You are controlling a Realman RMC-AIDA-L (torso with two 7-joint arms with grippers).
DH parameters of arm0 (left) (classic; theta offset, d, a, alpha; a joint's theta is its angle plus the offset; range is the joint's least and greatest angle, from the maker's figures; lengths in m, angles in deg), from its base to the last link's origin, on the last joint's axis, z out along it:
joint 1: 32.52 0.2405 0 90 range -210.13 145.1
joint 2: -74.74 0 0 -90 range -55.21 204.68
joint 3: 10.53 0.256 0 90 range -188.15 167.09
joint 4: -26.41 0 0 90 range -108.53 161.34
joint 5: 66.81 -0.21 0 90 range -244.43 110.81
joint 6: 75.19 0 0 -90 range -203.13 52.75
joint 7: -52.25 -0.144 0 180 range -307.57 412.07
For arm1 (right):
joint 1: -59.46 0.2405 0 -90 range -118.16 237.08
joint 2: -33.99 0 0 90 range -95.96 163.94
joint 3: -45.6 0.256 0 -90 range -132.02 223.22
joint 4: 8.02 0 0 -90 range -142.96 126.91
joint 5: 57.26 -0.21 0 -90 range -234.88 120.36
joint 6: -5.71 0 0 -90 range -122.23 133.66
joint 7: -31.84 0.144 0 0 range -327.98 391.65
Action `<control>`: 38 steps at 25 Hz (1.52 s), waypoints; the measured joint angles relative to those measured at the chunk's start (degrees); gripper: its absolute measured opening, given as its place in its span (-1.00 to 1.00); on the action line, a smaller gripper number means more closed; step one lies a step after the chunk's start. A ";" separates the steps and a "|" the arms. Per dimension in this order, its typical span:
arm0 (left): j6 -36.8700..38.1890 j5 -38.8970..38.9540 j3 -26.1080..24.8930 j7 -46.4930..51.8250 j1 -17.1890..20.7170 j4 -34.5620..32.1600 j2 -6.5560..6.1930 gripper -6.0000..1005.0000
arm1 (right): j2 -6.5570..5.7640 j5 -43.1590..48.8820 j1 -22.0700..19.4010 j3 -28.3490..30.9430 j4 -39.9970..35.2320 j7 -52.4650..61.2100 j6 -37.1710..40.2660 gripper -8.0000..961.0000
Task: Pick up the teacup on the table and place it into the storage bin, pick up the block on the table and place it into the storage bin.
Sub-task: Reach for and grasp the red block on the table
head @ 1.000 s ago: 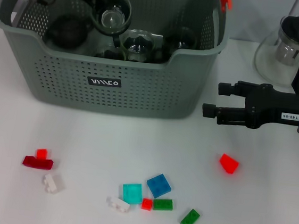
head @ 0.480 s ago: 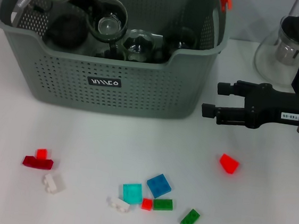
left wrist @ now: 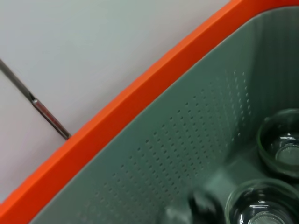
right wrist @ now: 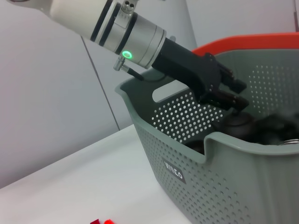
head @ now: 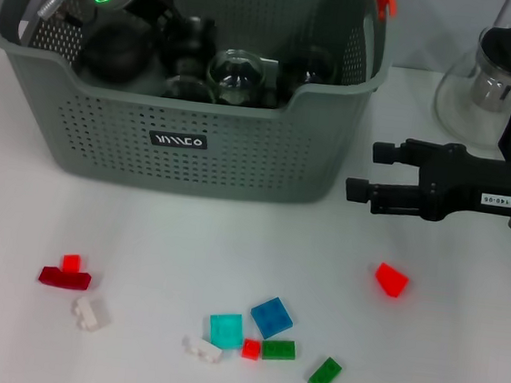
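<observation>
1. The left gripper (head: 191, 37) has sunk deeper into the storage bin (head: 179, 138); its fingers are slightly spread and opening.
2. The glass teacup (head: 235, 72) it carried earlier now sits inside the bin among other glassware.
3. The right gripper (head: 358, 189), fingers spread, stays beside the bin, above the red block (head: 391, 280).

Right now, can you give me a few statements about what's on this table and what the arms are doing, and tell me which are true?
1. The left gripper reaches inside the storage bin. True.
2. The bin holds glass teacups. True.
3. The right gripper grips the red block. False: it hangs above the table, the block lying apart from it.
4. All blocks are in the bin. False: they lie scattered on the table.
</observation>
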 joint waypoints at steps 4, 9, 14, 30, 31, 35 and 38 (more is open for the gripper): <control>1.13 0.00 -0.24 0.37 0.09 -2.03 0.04 -0.03 | 0.00 0.00 -0.12 0.00 0.00 0.00 0.04 0.93; 3.31 0.09 -0.63 0.40 1.46 -6.68 0.89 0.27 | -0.07 0.00 -0.14 0.00 0.00 0.00 0.07 0.93; 10.63 3.07 -2.05 0.38 4.39 -17.64 2.61 0.41 | -0.26 0.00 -0.13 0.00 0.00 0.00 0.24 0.93; 55.41 55.56 -20.36 -24.97 18.57 -24.37 2.53 0.52 | -2.95 0.00 -0.31 0.39 -0.11 -1.11 8.08 0.93; 57.28 56.58 -20.68 -27.37 19.75 -23.37 2.74 0.52 | -3.36 0.10 -0.31 0.39 -0.11 -1.08 8.74 0.93; 60.28 56.73 -20.41 -34.98 22.84 -20.26 3.75 0.52 | -4.84 2.70 0.26 0.56 -0.57 0.29 11.80 0.93; 60.62 55.80 -20.06 -40.80 24.94 -17.11 4.42 0.52 | -5.71 6.46 1.36 0.68 -0.96 3.16 13.13 0.93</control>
